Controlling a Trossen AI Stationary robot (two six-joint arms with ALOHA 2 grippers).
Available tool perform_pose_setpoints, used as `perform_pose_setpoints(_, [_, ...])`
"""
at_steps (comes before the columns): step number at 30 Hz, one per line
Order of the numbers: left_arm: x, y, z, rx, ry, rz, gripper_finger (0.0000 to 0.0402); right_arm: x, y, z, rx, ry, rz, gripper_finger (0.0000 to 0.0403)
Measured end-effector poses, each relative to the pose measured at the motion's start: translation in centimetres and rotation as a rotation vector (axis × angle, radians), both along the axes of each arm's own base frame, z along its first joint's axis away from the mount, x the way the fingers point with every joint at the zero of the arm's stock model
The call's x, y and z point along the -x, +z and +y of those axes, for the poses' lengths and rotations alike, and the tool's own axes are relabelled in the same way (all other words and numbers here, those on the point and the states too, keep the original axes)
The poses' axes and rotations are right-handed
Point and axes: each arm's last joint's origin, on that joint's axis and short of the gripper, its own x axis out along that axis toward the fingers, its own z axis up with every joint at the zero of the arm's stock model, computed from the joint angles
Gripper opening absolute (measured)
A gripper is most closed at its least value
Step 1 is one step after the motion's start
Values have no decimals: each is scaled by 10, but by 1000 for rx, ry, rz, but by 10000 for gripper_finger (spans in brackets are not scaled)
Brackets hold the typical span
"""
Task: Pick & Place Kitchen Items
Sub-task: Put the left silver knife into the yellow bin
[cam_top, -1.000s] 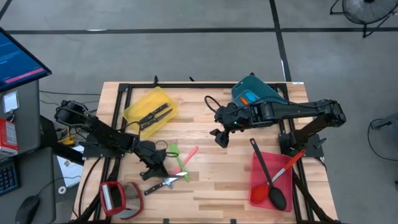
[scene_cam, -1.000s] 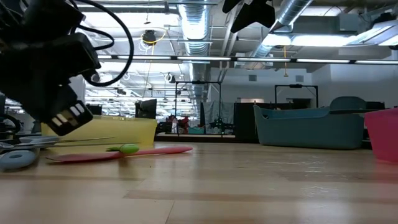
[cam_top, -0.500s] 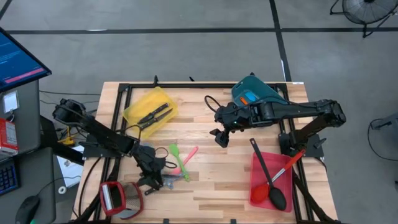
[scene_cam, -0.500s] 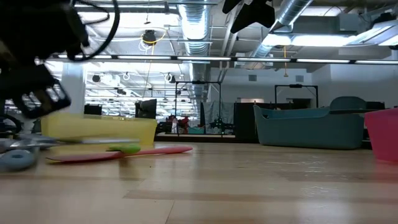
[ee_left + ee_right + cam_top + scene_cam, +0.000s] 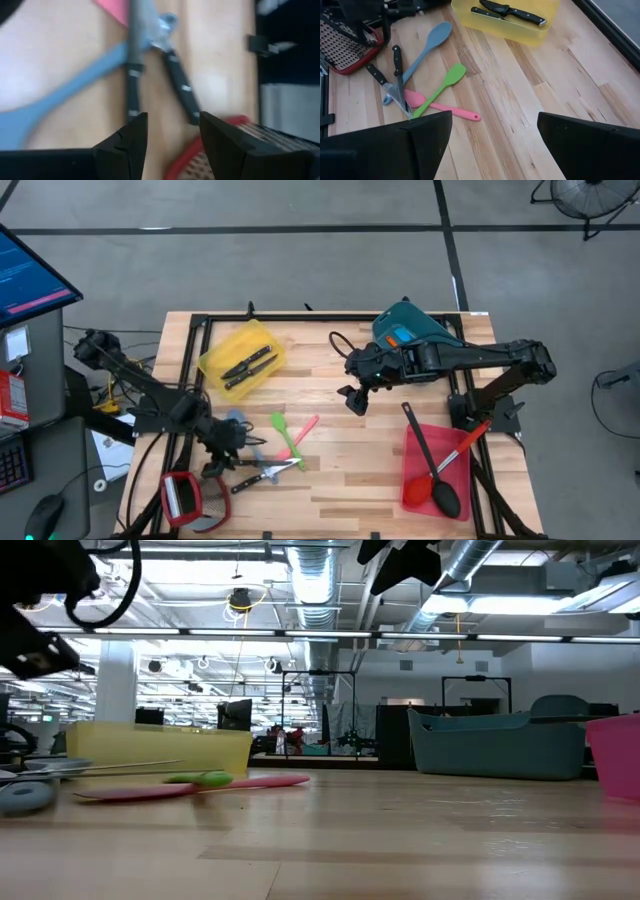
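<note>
My left gripper [image 5: 215, 461] is open and empty, low over the near left of the table. In the left wrist view its fingers [image 5: 172, 135] point toward two black-handled knives [image 5: 132, 85] lying crossed on the wood, beside a grey-blue spoon [image 5: 60, 97]. In the high view the knives [image 5: 262, 472], the spoon [image 5: 236, 427], a green spatula [image 5: 283, 432] and a pink spatula [image 5: 304, 426] lie flat together. My right gripper [image 5: 352, 400] hangs open and empty above the table's middle; it also shows in the right wrist view [image 5: 495, 145].
A yellow bin [image 5: 240, 358] at the far left holds two black-handled knives. A teal bin [image 5: 410, 330] stands at the far right. A red bin [image 5: 435, 470] at the near right holds a black ladle and a red-handled tool. A red-framed grey mesh container stands at the near left corner.
My left gripper has gone toward the table's left edge and up, away from the green spatula. The grey-blue spoon, which it hid before, now shows in the high view.
</note>
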Motion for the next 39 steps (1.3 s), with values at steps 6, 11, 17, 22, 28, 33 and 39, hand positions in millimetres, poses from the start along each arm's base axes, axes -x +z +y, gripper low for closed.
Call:
perform_pose_setpoints(6, [1,-3,-11,-136,24,-30,159,0,0,0,3,2,2,291])
perform_pose_setpoints(11, [-2,-18,-19,-194,-8,31,168,0,0,0,8,7,4,291])
perform_pose_setpoints(17, [-11,-33,-27,-216,-5,50,195,0,-1,0,8,6,9,291])
perform_pose_setpoints(22, [-14,-39,-28,-257,11,49,204,1,-2,-2,10,1,24,291])
perform_pose_setpoints(28, [-16,-45,-29,-277,20,56,203,2,-2,-2,10,1,27,291])
perform_pose_setpoints(33, [-20,-53,-32,-282,20,62,192,2,-2,-2,10,1,35,291])
perform_pose_setpoints(39, [-24,-63,-35,-306,21,83,187,2,-3,-2,11,1,40,291])
